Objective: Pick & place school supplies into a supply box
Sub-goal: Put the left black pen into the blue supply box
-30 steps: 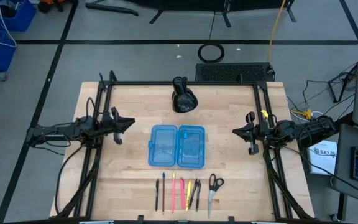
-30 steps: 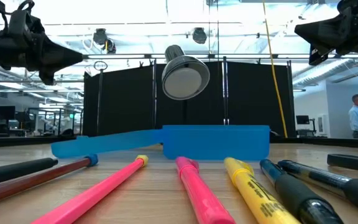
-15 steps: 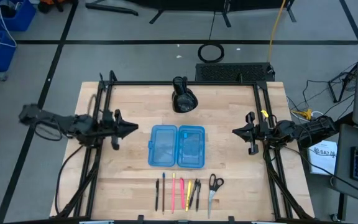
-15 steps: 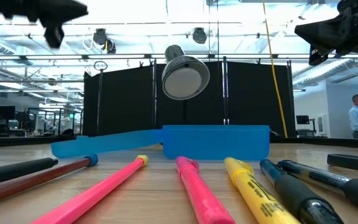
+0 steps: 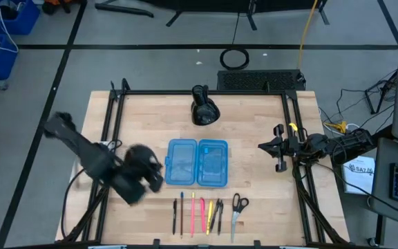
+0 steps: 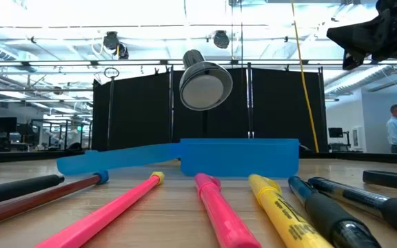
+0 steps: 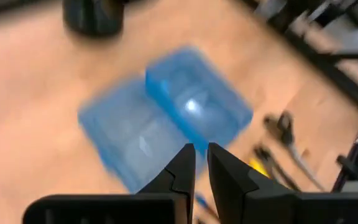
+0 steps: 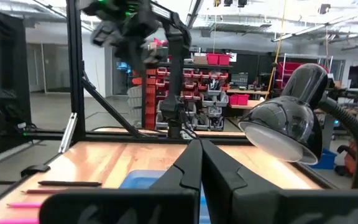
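The supply box [image 5: 197, 162] lies open and flat in the middle of the worktop [image 5: 254, 124], its two translucent blue halves side by side. Nearer the front edge, the school supplies sit in a row: a black pen [image 5: 174, 216] at the left end, a thin pencil [image 5: 182, 207] beside it, then pink-red pens [image 5: 193, 214], a yellow marker [image 5: 210, 211], more black pens [image 5: 218, 214], and the scissors [image 5: 238, 209] at the right end with their black handles toward the box. None of them touches the box; all lie just beyond its near side.

The left pincer [image 7: 196, 163] hangs above the worktop just left of the box's left half, over its near corner; in the left wrist view its two dark fingers [image 7: 180, 174] stand close together with only a narrow gap, holding nothing. The right pincer [image 5: 278, 147] waits well to the right of the box, near the worktop's right edge, its fingers [image 8: 188, 167] pressed together and empty.

A black desk lamp [image 5: 203, 109] stands at the far middle of the worktop, beyond the box.
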Controlling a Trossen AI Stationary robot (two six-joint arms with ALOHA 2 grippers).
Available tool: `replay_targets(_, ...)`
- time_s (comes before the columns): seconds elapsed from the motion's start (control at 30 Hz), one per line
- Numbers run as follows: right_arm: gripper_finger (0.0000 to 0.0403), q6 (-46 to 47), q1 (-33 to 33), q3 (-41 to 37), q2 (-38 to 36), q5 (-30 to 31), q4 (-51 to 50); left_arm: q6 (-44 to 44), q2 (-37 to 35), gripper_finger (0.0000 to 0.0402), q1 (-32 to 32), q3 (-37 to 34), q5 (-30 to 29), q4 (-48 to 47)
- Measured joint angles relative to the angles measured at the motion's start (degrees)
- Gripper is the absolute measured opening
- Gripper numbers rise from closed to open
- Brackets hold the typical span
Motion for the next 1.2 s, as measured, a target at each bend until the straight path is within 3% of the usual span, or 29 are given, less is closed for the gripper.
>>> replay_targets(0.3,0.0,-1.77,0.0,-0.01,0.0,0.0,0.09,-28.77,23.73,0.0047,-3.04,10.5,23.37,-1.21)
replay_targets(0.5,0.0,-1.78,0.0,-0.01,0.0,0.0,0.22,-40.73,35.27,0.0047,-4.78,16.31,32.1,5.66)
replay_targets(0.67,0.0,-3.77,0.0,0.0,0.0,0.0,0.5,-41.54,39.67,0.0047,-4.41,20.57,30.91,5.54)
replay_targets(0.83,0.0,-4.55,0.01,-0.02,0.0,0.0,1.93,-35.88,39.96,0.0047,-2.62,20.31,30.72,5.54)
replay_targets(1.03,0.0,-3.27,0.0,0.0,0.0,0.0,2.92,-32.81,39.96,0.0048,-1.12,17.26,36.67,5.5)
replay_targets(1.2,0.0,-3.48,0.0,-0.01,0.0,0.0,3.63,-30.15,39.96,0.0098,-0.45,16.43,37.48,6.29)
